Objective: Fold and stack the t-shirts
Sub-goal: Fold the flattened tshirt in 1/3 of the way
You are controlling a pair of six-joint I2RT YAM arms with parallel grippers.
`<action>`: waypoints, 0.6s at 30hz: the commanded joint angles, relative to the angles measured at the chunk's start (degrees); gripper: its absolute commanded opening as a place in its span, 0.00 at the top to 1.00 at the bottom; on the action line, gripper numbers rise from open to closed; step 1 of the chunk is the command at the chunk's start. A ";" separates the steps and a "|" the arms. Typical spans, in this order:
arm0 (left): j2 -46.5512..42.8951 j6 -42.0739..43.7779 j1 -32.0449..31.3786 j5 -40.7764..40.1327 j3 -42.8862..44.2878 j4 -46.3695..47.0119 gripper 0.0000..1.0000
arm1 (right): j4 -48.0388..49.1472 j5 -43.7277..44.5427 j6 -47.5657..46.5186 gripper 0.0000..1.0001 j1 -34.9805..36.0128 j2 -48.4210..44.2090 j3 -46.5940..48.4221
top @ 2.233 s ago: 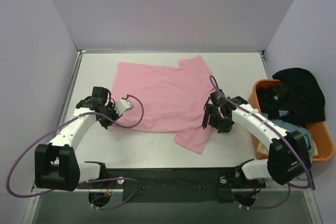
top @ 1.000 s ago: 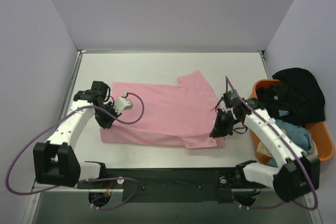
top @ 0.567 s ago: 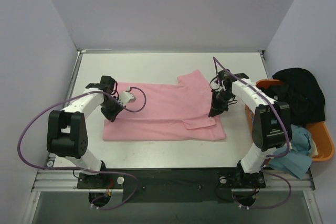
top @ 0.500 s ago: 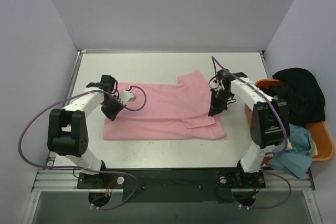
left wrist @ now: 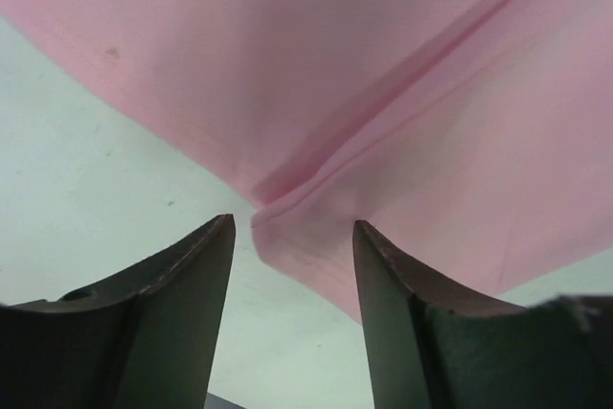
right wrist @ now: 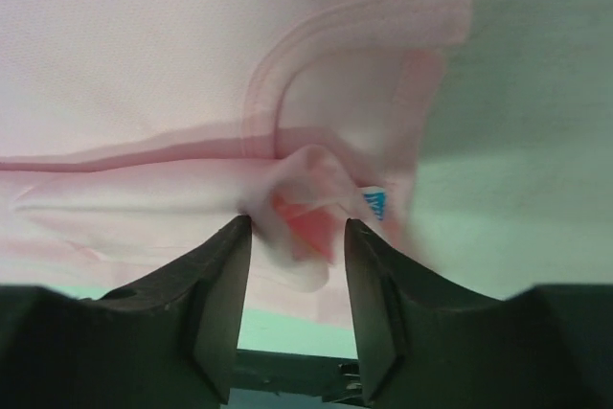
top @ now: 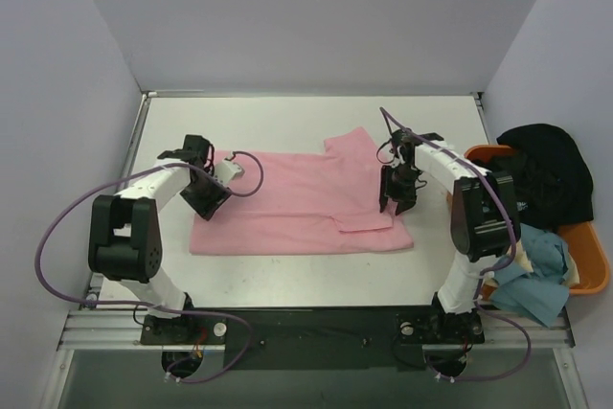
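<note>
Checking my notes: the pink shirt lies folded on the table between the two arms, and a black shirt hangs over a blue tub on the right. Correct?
The tub is orange, not blue; the top view shows it. The pink shirt and black shirt are as you say.

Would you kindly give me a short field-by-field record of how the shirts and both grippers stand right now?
pink t-shirt: folded over on itself, lying flat on the table
left gripper: open, at the shirt's left fold edge, gripping nothing
right gripper: open, at the bunched collar on the shirt's right end
black t-shirt: heaped at the far end of the orange tub
light blue t-shirt: draped over the tub's near rim
stack: not yet begun
</note>
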 commanded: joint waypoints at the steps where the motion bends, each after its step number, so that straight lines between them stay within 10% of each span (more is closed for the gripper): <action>1: -3.63 -4.81 1.31 -7.37 2.97 4.96 0.35 | -3.15 12.10 0.61 0.58 1.67 -6.38 1.66; 6: -11.35 -2.80 1.76 -1.42 6.23 -2.50 0.36 | -6.67 19.43 6.14 0.57 4.84 -15.87 -5.97; 12: -13.75 -2.09 -0.09 3.70 -5.18 -4.10 0.64 | 0.35 13.90 8.97 0.83 3.53 -18.62 -17.58; 18: -11.29 -1.56 -0.27 -3.14 -14.60 4.25 0.64 | 2.64 13.28 10.63 0.93 2.30 -16.24 -24.69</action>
